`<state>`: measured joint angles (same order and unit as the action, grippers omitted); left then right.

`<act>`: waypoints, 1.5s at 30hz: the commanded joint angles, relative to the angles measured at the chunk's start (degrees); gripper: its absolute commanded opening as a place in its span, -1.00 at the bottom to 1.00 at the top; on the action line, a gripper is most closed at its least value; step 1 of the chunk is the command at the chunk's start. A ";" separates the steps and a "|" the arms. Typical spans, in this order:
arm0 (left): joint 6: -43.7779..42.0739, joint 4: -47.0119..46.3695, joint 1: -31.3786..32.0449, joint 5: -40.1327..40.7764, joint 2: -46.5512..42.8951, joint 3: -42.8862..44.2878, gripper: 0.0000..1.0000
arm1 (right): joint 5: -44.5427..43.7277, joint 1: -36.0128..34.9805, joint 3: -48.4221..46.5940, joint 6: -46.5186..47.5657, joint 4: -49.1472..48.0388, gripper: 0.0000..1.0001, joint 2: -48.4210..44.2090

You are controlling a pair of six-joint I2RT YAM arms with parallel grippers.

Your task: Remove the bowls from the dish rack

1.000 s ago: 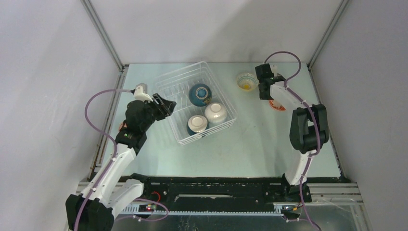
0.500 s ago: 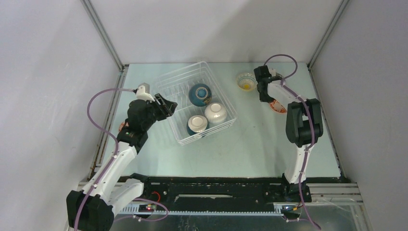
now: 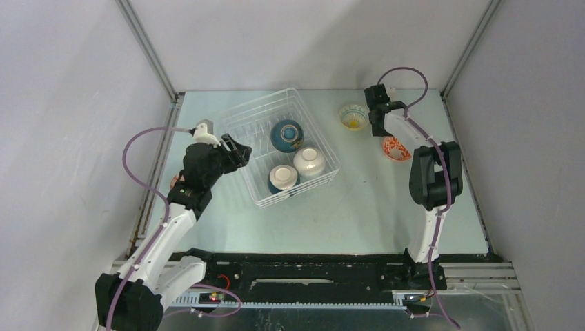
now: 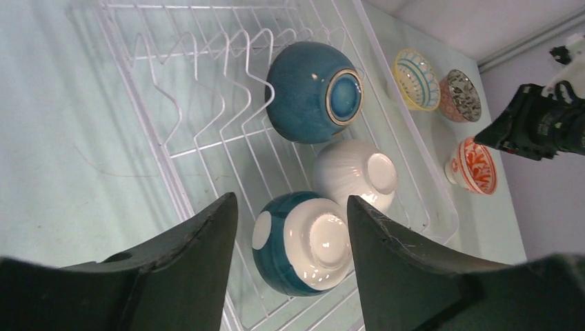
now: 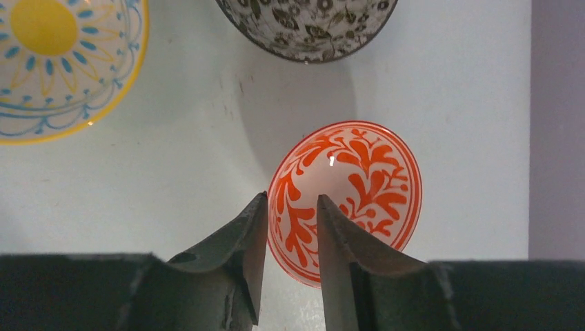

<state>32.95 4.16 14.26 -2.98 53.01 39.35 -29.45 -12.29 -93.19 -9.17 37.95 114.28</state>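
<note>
The white wire dish rack [image 3: 256, 123] holds three bowls upside down: dark teal [image 3: 287, 135], plain white [image 3: 310, 162] and blue-and-white [image 3: 283, 178]. My left gripper [image 3: 240, 150] hovers open over the rack's left edge. In its wrist view the blue-and-white bowl [image 4: 303, 245] shows between the spread fingers of the left gripper [image 4: 291, 200]. On the table to the right stand a yellow bowl [image 3: 353, 116], a speckled bowl [image 5: 307, 24] and a red-patterned bowl [image 3: 396, 147]. My right gripper [image 5: 291, 197] is open just over the near rim of the red-patterned bowl [image 5: 359, 179], holding nothing.
Metal frame posts and grey walls close in the table at the back and both sides. A small reddish thing [image 3: 175, 181] peeks out beside my left arm near the table's left edge. The right arm's purple cable [image 3: 407, 72] loops above the far right corner.
The right jaws were shut on the red-patterned bowl's rim and have now opened off it. The right wrist drew back, uncovering the bowl. The left jaws spread slightly.
</note>
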 commanded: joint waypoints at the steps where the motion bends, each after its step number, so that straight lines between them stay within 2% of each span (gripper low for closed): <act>1: -0.35 0.70 0.24 7.16 -3.05 2.96 0.35 | 0.46 0.23 -5.90 2.95 -0.53 -0.19 -1.01; 4: 1.17 2.38 0.24 10.22 -5.28 2.70 0.41 | 2.59 0.82 -10.76 3.61 1.32 -0.08 1.79; 9: 4.81 7.25 0.24 14.06 -9.45 2.01 0.48 | 4.98 1.49 -13.07 5.36 -0.72 0.12 3.83; 14: 7.61 14.42 0.25 21.96 -12.96 2.38 0.57 | 9.16 3.32 -15.76 5.91 -1.77 0.21 5.24; 20: 9.10 19.49 0.15 27.20 -13.43 2.32 0.55 | 11.23 4.19 -18.62 7.76 -2.38 0.25 8.12; 30: 11.82 24.74 -0.97 30.48 -13.10 3.03 0.54 | 15.48 5.57 -20.95 6.66 -2.35 0.24 11.38; 34: 8.73 22.62 -1.48 25.34 -12.11 2.74 0.54 | 18.14 4.62 -17.63 6.68 -3.65 0.23 9.09; 38: 1.94 16.56 -1.49 9.85 -7.87 3.14 0.54 | 20.95 3.11 -13.95 5.71 -4.29 0.24 3.91; 42: 0.38 14.77 -1.43 1.65 -1.43 7.09 0.55 | 24.59 2.12 -8.36 6.54 -6.83 0.27 -3.64; 45: 0.20 11.61 -1.05 -2.07 2.97 9.92 0.68 | 28.67 1.63 -4.83 6.21 -8.13 0.30 -8.58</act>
<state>35.97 22.44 12.95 4.25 52.64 42.94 -6.76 -9.67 -100.03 -2.83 34.26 116.33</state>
